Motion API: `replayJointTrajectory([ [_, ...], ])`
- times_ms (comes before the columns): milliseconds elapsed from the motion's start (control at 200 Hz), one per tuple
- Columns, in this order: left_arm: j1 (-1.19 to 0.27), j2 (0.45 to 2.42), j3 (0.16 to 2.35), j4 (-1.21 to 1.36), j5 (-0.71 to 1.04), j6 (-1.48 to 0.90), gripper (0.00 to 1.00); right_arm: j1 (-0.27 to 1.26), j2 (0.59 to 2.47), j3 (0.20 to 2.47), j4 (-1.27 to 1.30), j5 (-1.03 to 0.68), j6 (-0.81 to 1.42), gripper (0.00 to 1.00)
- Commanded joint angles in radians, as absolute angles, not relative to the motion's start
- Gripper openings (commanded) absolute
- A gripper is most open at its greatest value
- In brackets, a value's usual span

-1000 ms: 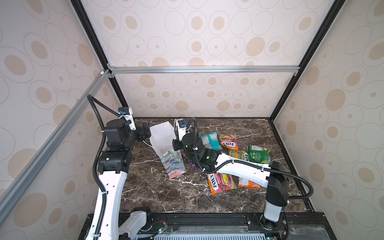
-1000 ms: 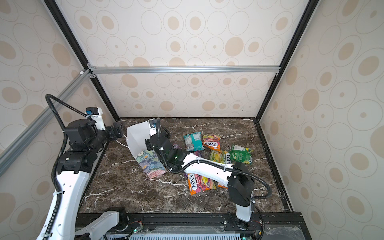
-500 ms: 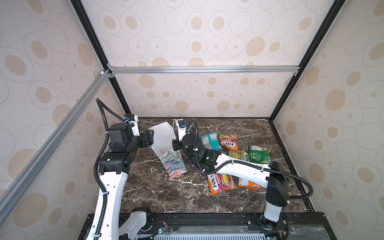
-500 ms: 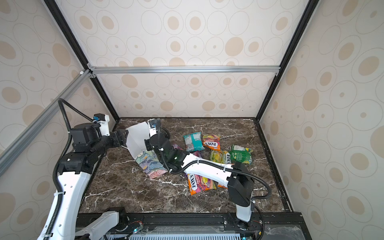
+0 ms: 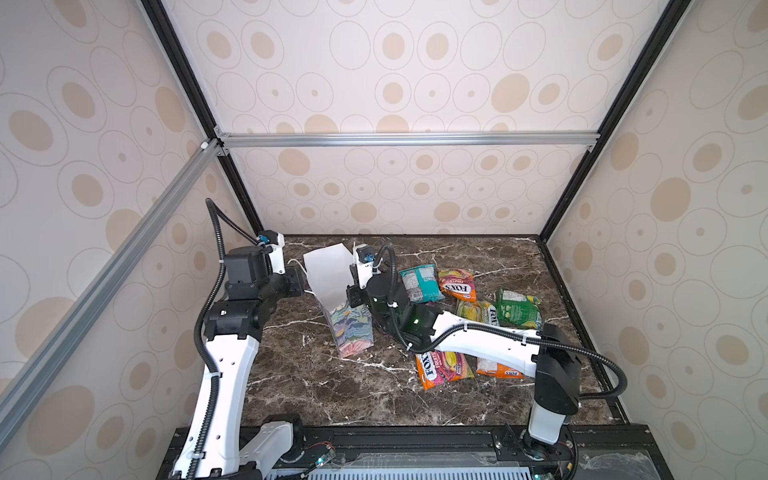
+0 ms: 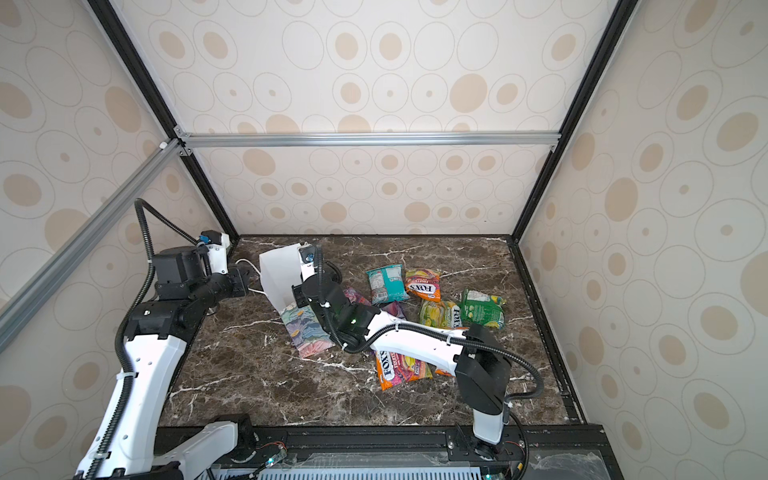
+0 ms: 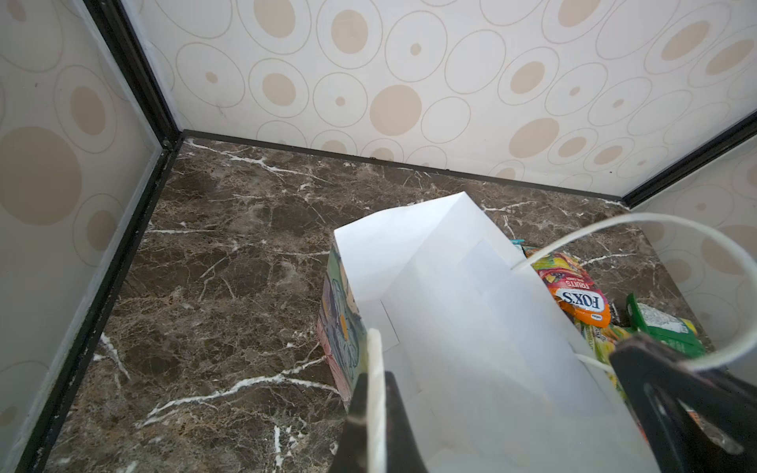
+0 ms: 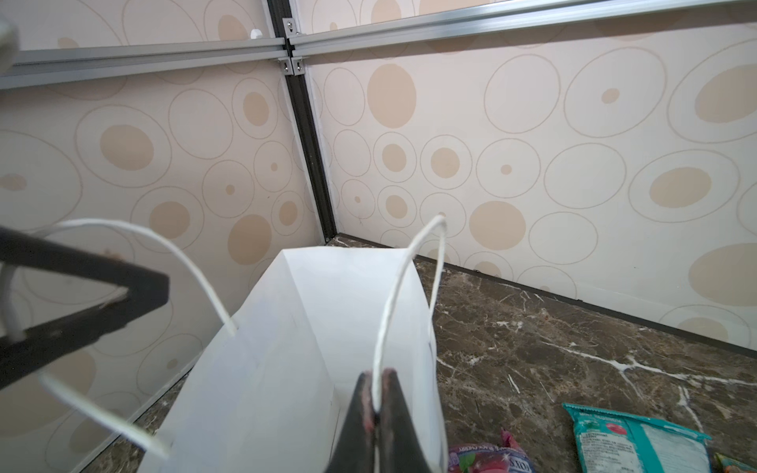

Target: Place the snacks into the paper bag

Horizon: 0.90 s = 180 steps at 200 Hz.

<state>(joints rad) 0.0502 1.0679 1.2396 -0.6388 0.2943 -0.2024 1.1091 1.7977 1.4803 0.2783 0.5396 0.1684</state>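
The paper bag (image 5: 328, 274) stands left of centre, its white inside showing above a floral wall (image 5: 353, 332). My left gripper (image 5: 301, 282) is shut on the white cord handle (image 7: 375, 356) at the bag's left side. On the opposite side my right gripper (image 5: 353, 297) is shut on the other cord handle (image 8: 393, 311). Both grips show in the wrist views, left gripper (image 7: 375, 381) and right gripper (image 8: 377, 393). Snacks lie to the right: teal (image 5: 420, 282), orange (image 5: 457, 284), yellow (image 5: 478, 311), green (image 5: 517, 309) and pink-red (image 5: 444, 368). A purple packet (image 6: 357, 297) lies under my right arm.
Another orange packet (image 5: 496, 370) lies partly under my right forearm (image 5: 486, 340). The marble table (image 5: 324, 386) is walled by patterned panels with black frame posts; the bag is near the back-left corner (image 7: 172, 139).
My left gripper moved right to the bag and closed on its left cord handle. The right arm and the packets stayed put.
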Motion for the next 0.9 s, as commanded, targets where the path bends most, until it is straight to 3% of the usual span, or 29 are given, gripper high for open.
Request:
replayJointTrajectory([
  [0,0.055,1.106,1.309,-0.586,0.293,-0.142,0.00,1.132,1.720,1.437,0.308,0.495,0.137,0.12],
  [120,0.055,1.126,1.294,-0.526,0.316,-0.146,0.00,1.152,1.683,1.420,0.281,0.479,0.110,0.46],
  [245,0.055,1.135,1.267,-0.478,0.268,-0.119,0.00,1.169,1.625,1.385,0.276,0.471,0.059,0.61],
  [455,0.055,1.137,1.246,-0.442,0.274,-0.096,0.00,1.156,1.464,1.297,0.123,0.511,-0.005,0.63],
  [580,0.057,1.123,1.212,-0.418,0.276,-0.103,0.00,1.090,1.376,1.228,-0.029,0.508,0.082,0.63],
  [800,0.057,1.084,1.163,-0.372,0.242,-0.113,0.00,0.786,1.259,1.120,-0.352,0.227,0.384,0.63],
  [895,0.061,1.058,1.132,-0.344,0.234,-0.124,0.00,0.702,1.243,1.097,-0.456,0.151,0.409,0.62],
])
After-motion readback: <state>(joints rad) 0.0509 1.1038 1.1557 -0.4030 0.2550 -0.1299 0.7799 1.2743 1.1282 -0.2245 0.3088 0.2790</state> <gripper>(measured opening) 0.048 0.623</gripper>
